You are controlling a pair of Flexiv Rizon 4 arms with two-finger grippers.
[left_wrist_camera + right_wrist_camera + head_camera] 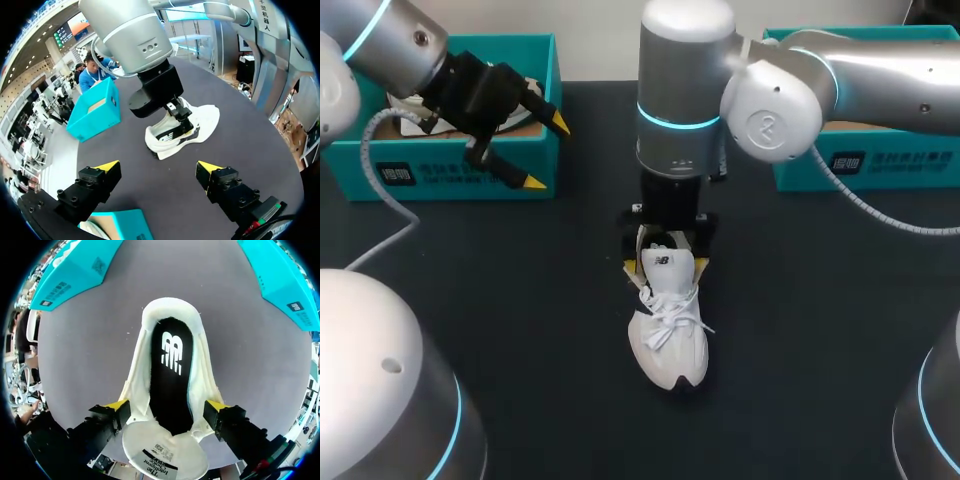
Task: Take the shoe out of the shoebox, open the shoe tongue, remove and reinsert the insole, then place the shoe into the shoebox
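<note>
My right arm comes in from the right and reaches past the middle. Its pincer [665, 263] points straight down over the mouth of the white lace-up sports shoe [670, 335]. The shoe stands upright on its sole on the dark counter [520, 300], out of both boxes, between them and nearer to me.

From my right wrist camera I look right into the shoe. The white padded tongue [165, 450] is folded forward, away from the heel, and lies under the pincer [167, 407]. The black insole with a white logo [170, 375] lies flat inside the shoe. This pincer is spread wide, with one yellow tip on each side of the upper where it widens. The tips are just beside the fabric, and I cannot tell whether they touch it.

My left arm is at the far left of the counter, with its pincer [545, 152] hanging above the front wall of the left teal cardboard shoebox [460, 170]. Its fingers are wide apart and hold nothing. Through that wrist camera the pincer [159, 167] faces the shoe [205, 122] from well away, across bare counter.

The second teal cardboard shoebox [880, 165] sits at the far right, under my right arm.
</note>
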